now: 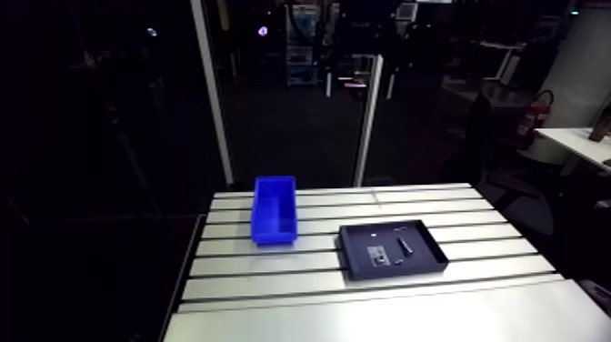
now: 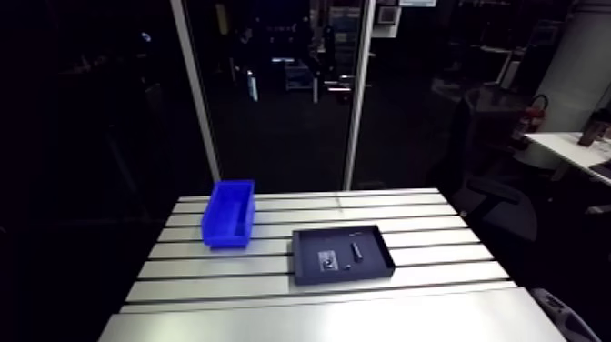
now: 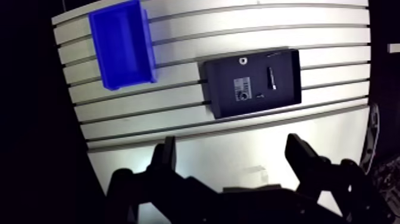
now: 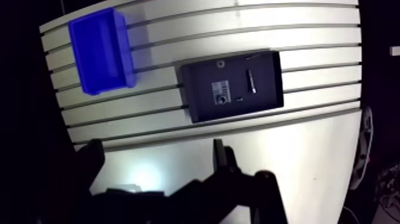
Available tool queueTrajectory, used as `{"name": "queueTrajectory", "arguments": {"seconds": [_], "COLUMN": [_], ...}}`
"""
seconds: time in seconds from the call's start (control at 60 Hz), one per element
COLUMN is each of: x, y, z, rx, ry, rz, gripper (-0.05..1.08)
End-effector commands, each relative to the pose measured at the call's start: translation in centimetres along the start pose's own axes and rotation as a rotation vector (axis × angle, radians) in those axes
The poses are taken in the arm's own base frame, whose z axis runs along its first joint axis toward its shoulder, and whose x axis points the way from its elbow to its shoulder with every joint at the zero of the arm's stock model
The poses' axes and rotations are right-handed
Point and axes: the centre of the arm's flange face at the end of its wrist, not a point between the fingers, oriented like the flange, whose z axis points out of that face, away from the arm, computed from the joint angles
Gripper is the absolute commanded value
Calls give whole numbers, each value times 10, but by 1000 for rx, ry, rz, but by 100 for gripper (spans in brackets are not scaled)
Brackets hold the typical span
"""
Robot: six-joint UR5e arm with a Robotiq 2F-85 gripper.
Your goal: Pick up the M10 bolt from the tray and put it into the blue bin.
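A black tray (image 3: 287,98) lies on the slotted aluminium table (image 3: 178,119). In it a dark bolt (image 3: 271,77) lies lengthwise near one side, beside a white label with a round part (image 3: 241,90) and a small nut (image 3: 243,60). The blue bin (image 3: 122,43) stands empty a short way from the tray, across a few table slots. My gripper (image 3: 232,143) hangs high above the near part of the table, well short of the tray, open and holding nothing. In the arm view the bin (image 1: 275,209) and the tray (image 1: 350,259) show, and so does the gripper.
A white upright post (image 1: 366,123) and a slanted post (image 1: 211,91) rise behind the table's far edge. The table's left edge drops into darkness close to the bin.
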Motion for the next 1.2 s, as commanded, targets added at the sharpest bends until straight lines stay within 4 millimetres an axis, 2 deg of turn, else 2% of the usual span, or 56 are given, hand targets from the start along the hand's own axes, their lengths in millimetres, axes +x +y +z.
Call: {"name": "queueTrajectory", "arguments": {"seconds": [0.017, 0.167, 0.483, 0.9, 1.083, 1.2], "x": [0, 0, 1, 8, 9, 9], "y": [2, 3, 17, 56, 63, 81], "z": [-2, 0, 17, 47, 59, 72], "rx": [-14, -22, -18, -11, -7, 13], "ry": [0, -2, -23, -20, -12, -7], "rz": [-10, -47, -126, -178, -205, -195], "gripper": [0, 0, 0, 0, 0, 0]}}
